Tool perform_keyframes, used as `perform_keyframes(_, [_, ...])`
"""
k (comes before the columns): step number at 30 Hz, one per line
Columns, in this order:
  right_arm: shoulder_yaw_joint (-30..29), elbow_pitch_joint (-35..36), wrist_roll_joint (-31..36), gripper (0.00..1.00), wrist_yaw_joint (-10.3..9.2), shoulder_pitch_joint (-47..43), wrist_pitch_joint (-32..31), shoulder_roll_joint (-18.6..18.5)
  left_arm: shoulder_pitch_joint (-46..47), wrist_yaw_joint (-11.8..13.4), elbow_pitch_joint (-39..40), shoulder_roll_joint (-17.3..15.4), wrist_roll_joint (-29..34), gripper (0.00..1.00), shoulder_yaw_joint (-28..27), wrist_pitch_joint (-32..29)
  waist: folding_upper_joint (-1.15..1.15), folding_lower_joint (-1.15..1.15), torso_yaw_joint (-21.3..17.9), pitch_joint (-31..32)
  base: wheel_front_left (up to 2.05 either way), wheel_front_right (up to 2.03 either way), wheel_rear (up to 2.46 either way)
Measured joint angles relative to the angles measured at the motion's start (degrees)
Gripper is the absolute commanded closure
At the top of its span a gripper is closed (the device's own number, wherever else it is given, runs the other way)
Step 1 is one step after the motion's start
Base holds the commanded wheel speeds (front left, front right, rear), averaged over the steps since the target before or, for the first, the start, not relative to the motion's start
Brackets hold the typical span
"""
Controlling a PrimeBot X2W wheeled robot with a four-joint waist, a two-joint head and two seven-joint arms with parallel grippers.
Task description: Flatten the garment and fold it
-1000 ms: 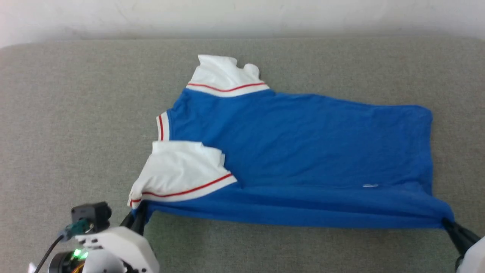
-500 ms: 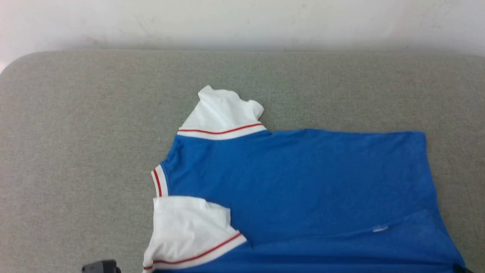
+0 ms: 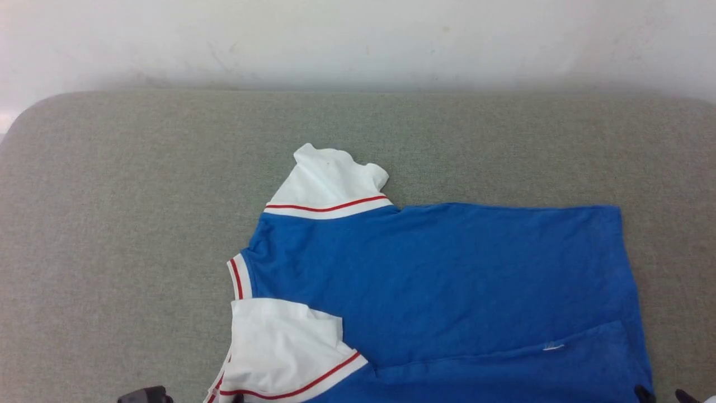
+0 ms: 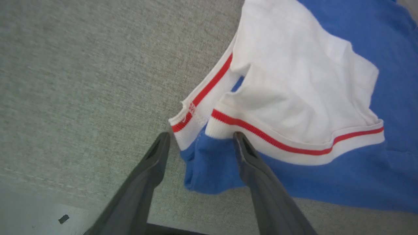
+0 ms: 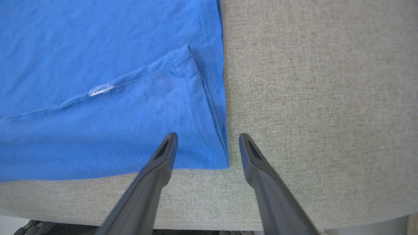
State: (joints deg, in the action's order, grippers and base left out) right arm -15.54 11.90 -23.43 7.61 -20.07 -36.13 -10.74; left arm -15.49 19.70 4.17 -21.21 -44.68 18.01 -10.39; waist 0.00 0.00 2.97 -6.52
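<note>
Blue jersey T-shirt lying spread on the grey fabric surface, left gripper hovering with jaws standing wide at the white sleeve, right gripper gaping wide over the hem corner, both gripping nothing

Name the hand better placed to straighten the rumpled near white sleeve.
Left. The open left hand straddles that sleeve cuff; the right hand is at the blue hem corner, far from it.

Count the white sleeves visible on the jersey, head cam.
2. The far sleeve sticks out on the far side of the garment. The near sleeve lies folded over the blue body at the lower left. None looks hidden.
</note>
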Motion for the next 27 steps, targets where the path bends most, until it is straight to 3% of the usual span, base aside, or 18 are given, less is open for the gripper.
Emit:
perform_keyframes(7, [-0.21,5.16,-0.85,0.0,-0.01,2.35,1.56,-2.45,0.99,0.81,10.25,-3.27,0.6,0.0,-4.58,1.8,0.0,0.0,-0.98,-1.34,0.0,0.0,0.0])
perform_keyframes(13, [0.8,8.64,0.36,0.0,-0.01,7.5,7.58,-3.42,13.67,2.48,17.42,-8.96,9.27,0.0,-7.67,4.56,0.0,0.01,-1.48,-4.64,0.0,0.0,0.0])
perform_keyframes(20, [5.0,9.21,1.94,0.0,-0.01,15.53,13.71,-3.66,37.17,-4.0,12.44,-13.7,16.53,0.0,-3.03,1.48,0.0,0.01,-2.4,-10.45,0.0,0.0,0.0])
perform_keyframes(27, [7.13,8.18,2.09,0.0,-0.01,18.98,16.1,-4.31,57.65,-12.36,2.53,-13.81,18.13,0.0,3.9,-8.06,0.0,0.02,-3.67,-16.7,0.0,0.0,0.0])
